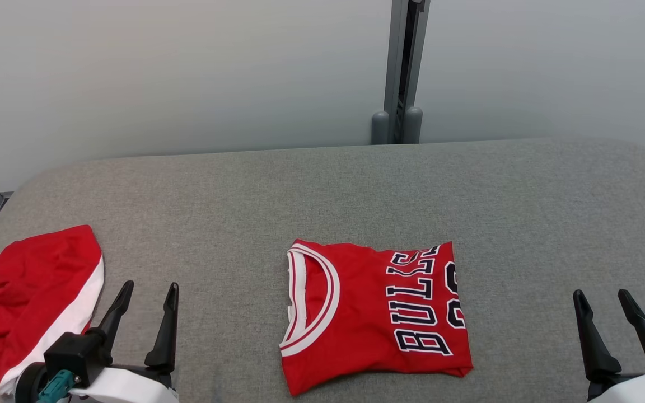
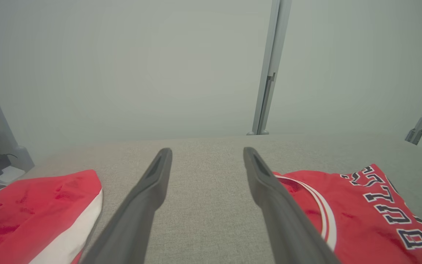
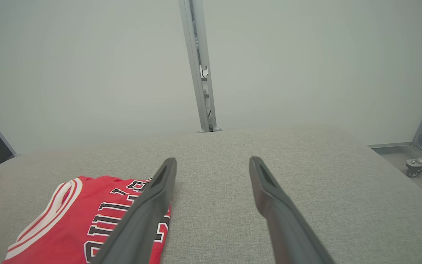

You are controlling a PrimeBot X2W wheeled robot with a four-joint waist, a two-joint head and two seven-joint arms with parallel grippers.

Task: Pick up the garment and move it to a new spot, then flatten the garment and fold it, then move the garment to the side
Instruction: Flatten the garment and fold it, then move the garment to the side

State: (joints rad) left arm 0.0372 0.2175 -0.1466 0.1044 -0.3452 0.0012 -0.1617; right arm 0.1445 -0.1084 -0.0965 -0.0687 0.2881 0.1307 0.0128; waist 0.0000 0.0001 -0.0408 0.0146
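— Listing item one: red jersey, folded into a rough square, lying flat on the grey fabric table, near the middle of its front half. The white-trimmed neckline is to the robot's left and the dark, white-edged lettering to its right.

— Condition of the grippers?

— Item two: left gripper, low at the left, jaws spread wide and empty, well apart from the jersey. Item three: right gripper, low at the right, jaws likewise spread and empty, also apart from the jersey. In both wrist views, bare table cloth shows between the fingers.

— Other stock on the table?

— Item four: second red garment with a white side band, rumpled, at the table's left edge, just beside the left gripper. Item five: grey upright post behind the far edge, against a pale wall.
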